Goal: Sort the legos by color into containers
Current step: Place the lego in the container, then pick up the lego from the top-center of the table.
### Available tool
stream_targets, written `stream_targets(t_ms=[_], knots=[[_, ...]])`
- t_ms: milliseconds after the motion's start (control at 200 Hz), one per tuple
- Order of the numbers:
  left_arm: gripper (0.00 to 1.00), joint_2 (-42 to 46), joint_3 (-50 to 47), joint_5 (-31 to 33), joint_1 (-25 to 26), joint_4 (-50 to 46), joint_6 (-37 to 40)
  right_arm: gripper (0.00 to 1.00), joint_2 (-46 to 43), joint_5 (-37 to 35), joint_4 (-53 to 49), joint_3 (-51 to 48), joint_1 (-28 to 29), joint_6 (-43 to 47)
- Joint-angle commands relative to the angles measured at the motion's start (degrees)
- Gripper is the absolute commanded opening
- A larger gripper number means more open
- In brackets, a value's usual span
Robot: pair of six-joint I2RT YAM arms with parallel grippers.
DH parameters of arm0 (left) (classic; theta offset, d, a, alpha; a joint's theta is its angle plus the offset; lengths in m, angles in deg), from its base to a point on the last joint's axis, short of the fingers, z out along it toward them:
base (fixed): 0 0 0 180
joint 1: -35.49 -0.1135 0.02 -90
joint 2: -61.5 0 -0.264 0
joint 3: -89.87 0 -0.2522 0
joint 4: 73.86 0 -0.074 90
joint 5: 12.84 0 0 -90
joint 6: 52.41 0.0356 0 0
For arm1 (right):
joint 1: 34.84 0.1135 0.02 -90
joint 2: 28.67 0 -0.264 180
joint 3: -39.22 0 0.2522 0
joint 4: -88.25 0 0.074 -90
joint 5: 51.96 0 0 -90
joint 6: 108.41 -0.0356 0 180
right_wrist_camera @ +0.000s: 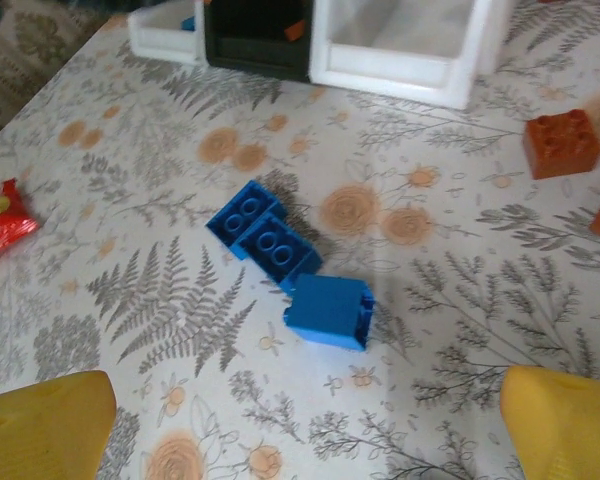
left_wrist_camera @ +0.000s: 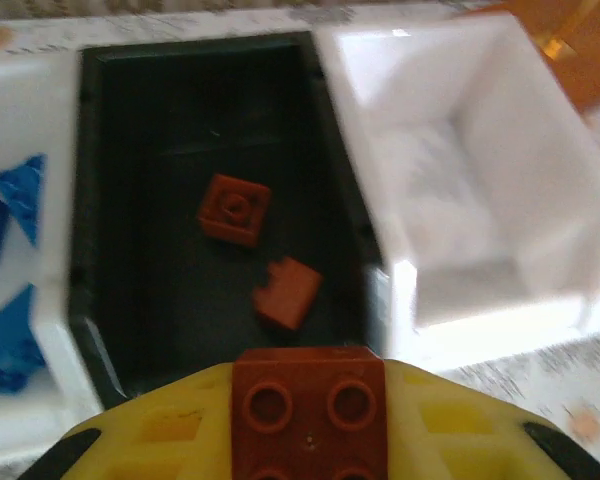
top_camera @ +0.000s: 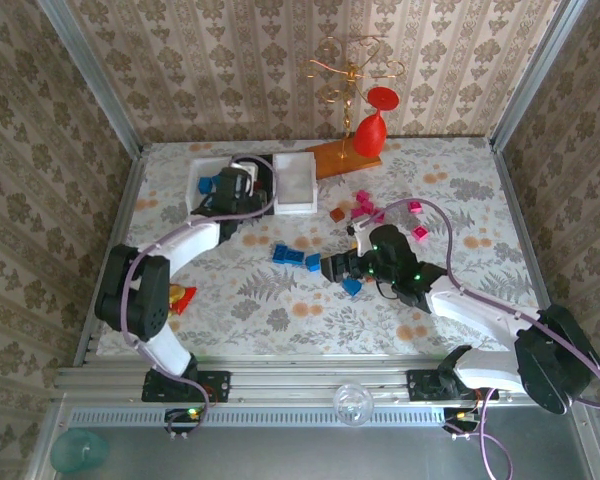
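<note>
My left gripper [left_wrist_camera: 308, 405] is shut on a brown-orange lego [left_wrist_camera: 308, 385], held over the near end of the black container [left_wrist_camera: 90, 200]. Two brown legos [left_wrist_camera: 235, 208] lie inside that bin. The white container [left_wrist_camera: 50, 290] to its left holds blue legos [left_wrist_camera: 5, 200]; the white container [left_wrist_camera: 540, 190] on its right looks bare. My right gripper [right_wrist_camera: 305, 440] stands open well above the table, with three blue legos [right_wrist_camera: 328, 310] ahead of it. Magenta legos [top_camera: 363, 207] and a brown one [top_camera: 337, 213] lie scattered right of the bins.
A wooden base with a gold wire stand [top_camera: 325, 158] and a red goblet [top_camera: 372, 125] stand at the back. A yellow and red toy [top_camera: 180, 297] lies by the left arm. Another blue lego [top_camera: 352, 287] sits under the right wrist. Patterned walls close in three sides.
</note>
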State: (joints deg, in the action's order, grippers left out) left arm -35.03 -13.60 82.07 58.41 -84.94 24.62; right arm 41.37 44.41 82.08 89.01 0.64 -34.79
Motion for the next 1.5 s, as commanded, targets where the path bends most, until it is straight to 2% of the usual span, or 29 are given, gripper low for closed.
stream_targets(t_ms=[0,190,420,525,655,790,955,1075,1140,1245,1350,1495], knots=[[0.32,-5.1,6.4,-2.7,-2.8,-2.0,-1.1,1.0,-1.3,0.0,1.2,0.1,0.2,1.8],[0.35,-16.3,20.3,-5.9,-5.9,-7.3,-1.1,1.0,-1.5,-0.3,0.8,0.1,0.3,1.8],[0.41,-25.7,34.4,-8.3,-6.4,-14.1,-0.2,1.0,-2.2,-1.0,0.3,0.1,0.3,2.0],[0.47,-26.7,36.9,-8.9,-6.3,-15.8,-0.1,1.0,-2.1,-1.2,0.2,0.0,0.3,2.0],[0.58,-23.9,34.9,-9.7,-6.2,-14.4,-0.8,1.0,-1.8,-1.3,0.4,0.1,0.3,1.9],[0.61,-16.9,27.3,-11.7,-6.1,-10.8,-2.1,1.0,-1.2,-2.6,0.2,0.2,0.3,1.5],[0.64,-3.4,8.4,-15.9,-4.6,0.0,-6.1,1.0,0.9,-9.7,-3.7,1.8,0.2,0.6],[0.65,5.8,-5.5,-18.0,-2.1,7.8,-8.6,1.0,4.4,-10.7,-4.5,3.9,0.2,0.1],[0.66,9.7,-11.3,-19.3,-0.5,10.5,-9.0,1.0,7.8,-11.7,-6.0,6.8,0.2,-0.6],[0.67,15.2,-18.6,-18.6,1.4,12.0,-10.1,1.0,15.6,-17.2,-10.7,13.5,0.1,-1.3],[0.67,20.1,-24.9,-18.3,1.9,15.2,-12.5,1.0,23.6,-19.9,-15.4,22.4,-0.4,2.5],[0.68,24.9,-30.4,-17.2,2.1,16.6,-13.9,0.98,33.4,-19.3,-21.7,33.2,-3.2,7.1]])
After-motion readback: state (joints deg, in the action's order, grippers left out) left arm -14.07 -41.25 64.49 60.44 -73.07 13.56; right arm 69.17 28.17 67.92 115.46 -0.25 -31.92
